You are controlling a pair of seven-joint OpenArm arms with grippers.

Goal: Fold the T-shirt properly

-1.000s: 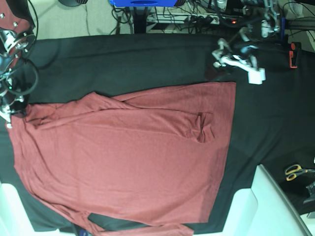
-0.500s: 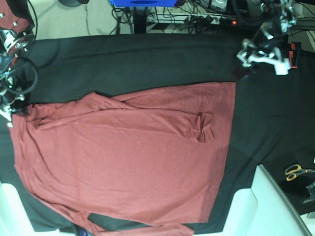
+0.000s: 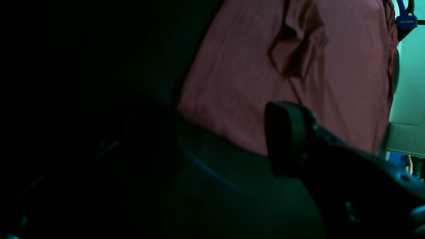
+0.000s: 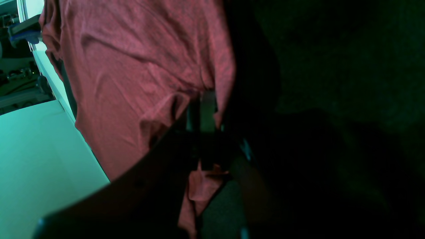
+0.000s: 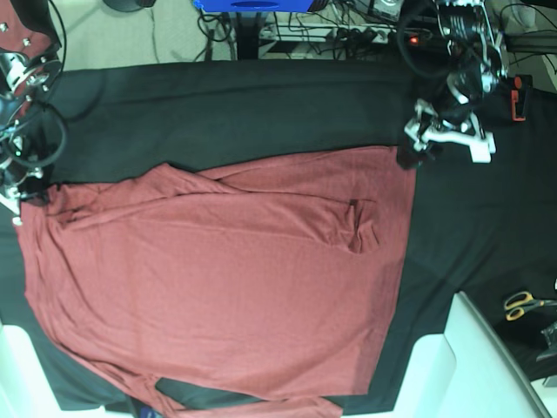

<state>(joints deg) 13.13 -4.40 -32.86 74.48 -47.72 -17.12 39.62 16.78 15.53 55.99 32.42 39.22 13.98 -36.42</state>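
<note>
Base view: the T-shirt (image 5: 218, 279) lies spread on the black cloth (image 5: 226, 104) covering the tabletop. Your left gripper (image 5: 444, 131) hovers wide open, holding nothing, just off the shirt's far corner. Scissors (image 5: 522, 303) sit well apart.

L wrist view: one pad (image 3: 285, 139) shows above bare hem; get both jaws round the edge before closing.

R wrist view: only here you see the right gripper (image 4: 202, 113) clamped on a pinch of shirt.

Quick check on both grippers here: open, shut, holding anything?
Left gripper: open, holding nothing, just off the T-shirt's corner.
Right gripper: shut on the T-shirt's edge.
</note>
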